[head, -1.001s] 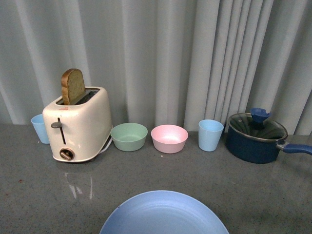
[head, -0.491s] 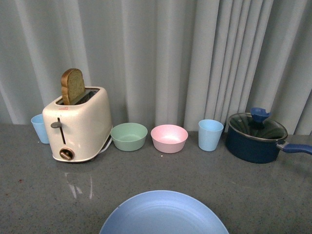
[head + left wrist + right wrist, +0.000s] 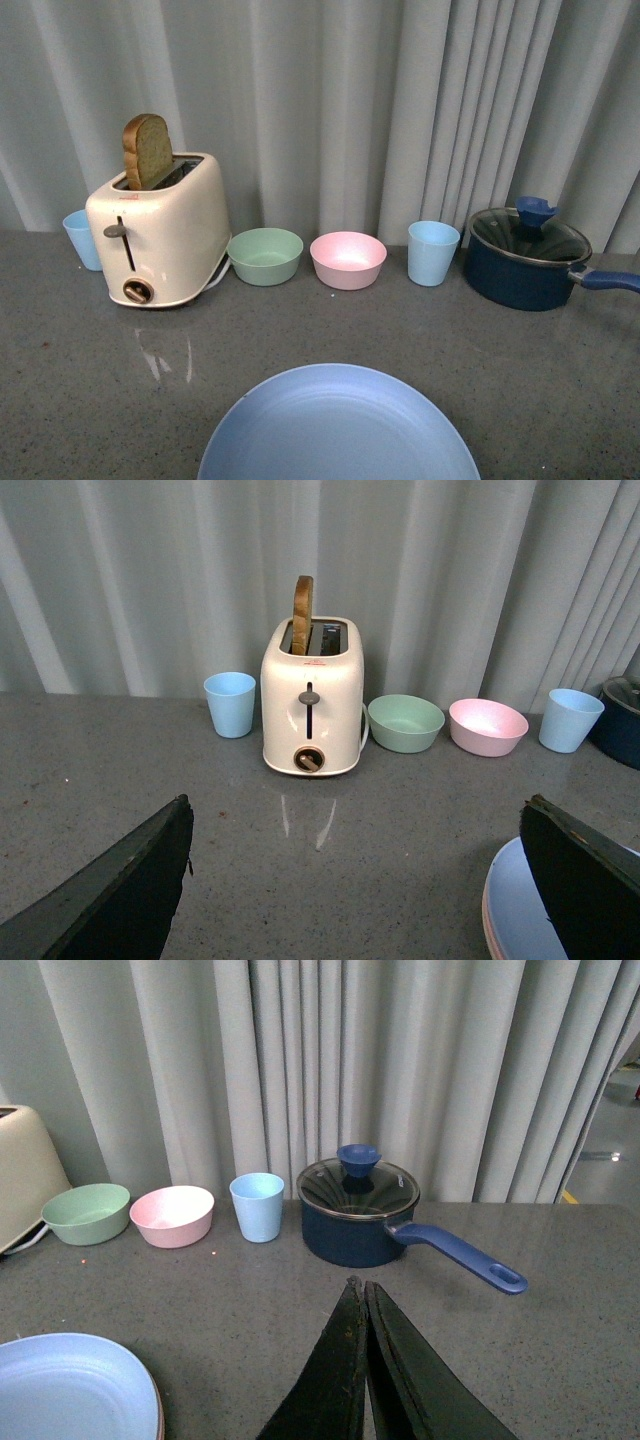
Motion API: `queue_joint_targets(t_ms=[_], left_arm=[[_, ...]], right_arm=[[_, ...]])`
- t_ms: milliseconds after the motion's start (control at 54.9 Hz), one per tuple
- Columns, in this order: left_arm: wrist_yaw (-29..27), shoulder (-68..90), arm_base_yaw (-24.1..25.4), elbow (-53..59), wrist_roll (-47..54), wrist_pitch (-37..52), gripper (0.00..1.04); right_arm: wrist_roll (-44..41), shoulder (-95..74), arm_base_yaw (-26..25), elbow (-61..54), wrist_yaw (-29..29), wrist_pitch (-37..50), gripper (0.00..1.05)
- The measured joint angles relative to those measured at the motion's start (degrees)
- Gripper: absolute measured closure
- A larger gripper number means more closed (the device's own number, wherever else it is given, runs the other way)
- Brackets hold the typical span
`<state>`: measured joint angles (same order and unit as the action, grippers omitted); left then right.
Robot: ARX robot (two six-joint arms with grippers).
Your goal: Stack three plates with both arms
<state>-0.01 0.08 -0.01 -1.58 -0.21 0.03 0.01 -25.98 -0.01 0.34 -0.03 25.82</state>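
Note:
The light blue plate (image 3: 338, 425) lies at the near edge of the grey counter, centred in the front view. It also shows in the left wrist view (image 3: 520, 905) and the right wrist view (image 3: 72, 1385), with a pink rim showing just under its edge. The beige plate is not visible. My left gripper (image 3: 360, 880) is open and empty, its dark fingers (image 3: 120, 895) wide apart above bare counter, the plate beside one finger. My right gripper (image 3: 358, 1285) is shut and empty above the counter, apart from the plate. Neither arm shows in the front view.
At the back stand a light blue cup (image 3: 82, 238), a cream toaster (image 3: 160, 240) with a bread slice, a mint-green bowl (image 3: 265, 255), a pink bowl (image 3: 348, 259), another blue cup (image 3: 432, 252) and a dark blue lidded saucepan (image 3: 528, 257), handle pointing right. Grey curtain behind.
The front view has shifted: everything sits a little higher in the picture and more of the light blue plate shows. No object has moved on the counter.

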Motion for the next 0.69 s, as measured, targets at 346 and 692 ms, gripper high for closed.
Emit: queue_joint_targets(t_ms=[346,692], left_arm=[[0.00,0.00,0.00,0.00,0.00,-0.02,0.07],[0.00,0.00,0.00,0.00,0.00,-0.02,0.07]], right_arm=[[0.00,10.60,0.00,0.00,0.00,-10.27,1.02],[0.00,20.55,0.00,0.02,-0.02,-21.70,1.02]])
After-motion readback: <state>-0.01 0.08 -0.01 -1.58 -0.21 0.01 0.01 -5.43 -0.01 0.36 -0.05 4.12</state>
